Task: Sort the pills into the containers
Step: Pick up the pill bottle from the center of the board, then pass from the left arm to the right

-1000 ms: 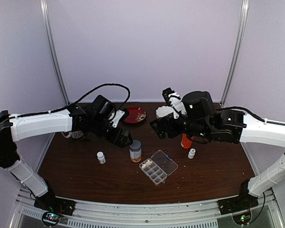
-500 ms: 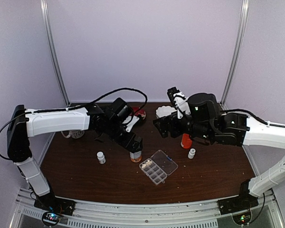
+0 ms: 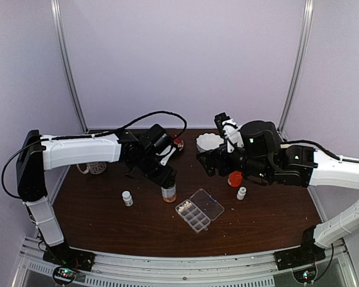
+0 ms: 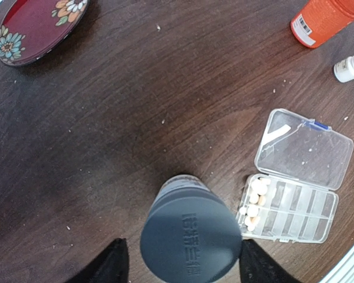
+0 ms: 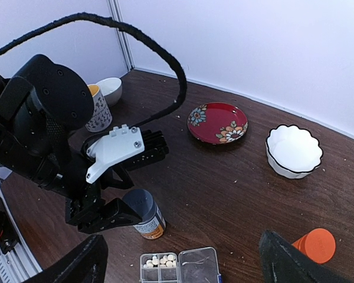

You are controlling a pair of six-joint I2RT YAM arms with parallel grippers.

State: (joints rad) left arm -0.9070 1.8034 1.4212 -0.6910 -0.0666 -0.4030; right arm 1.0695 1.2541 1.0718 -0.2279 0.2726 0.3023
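dark brown wood table (image 4: 135,106), shown by three cameras. left gripper (image 4: 186,256): i see its two black fingers (image 4: 115,262) standing either side of an upright amber bottle (image 4: 192,233) with a grey cap. i cannot tell whether they press on the bottle or only flank it. right gripper (image 5: 183,237): it hangs above the table with its jaws wide apart and nothing between them.

clear plastic pill box (image 4: 292,212): it lies just right of the amber bottle in the left wrist view, near it but apart. its hinged lid (image 4: 304,147) is open and lies flat on the wood. pills (image 4: 253,200): i count a small heap of whitish and cream tablets in the end cells nearest the bottle.

beyond the lid stand an orange bottle (image 4: 321,17) and, just beside it, a small white bottle (image 4: 349,66). a second small white bottle (image 3: 127,198) stands left of the amber one. at the far side i see a red flowered plate (image 4: 38,23) and a white scalloped bowl (image 5: 294,150). a patterned mug (image 5: 99,112) sits at the far left.
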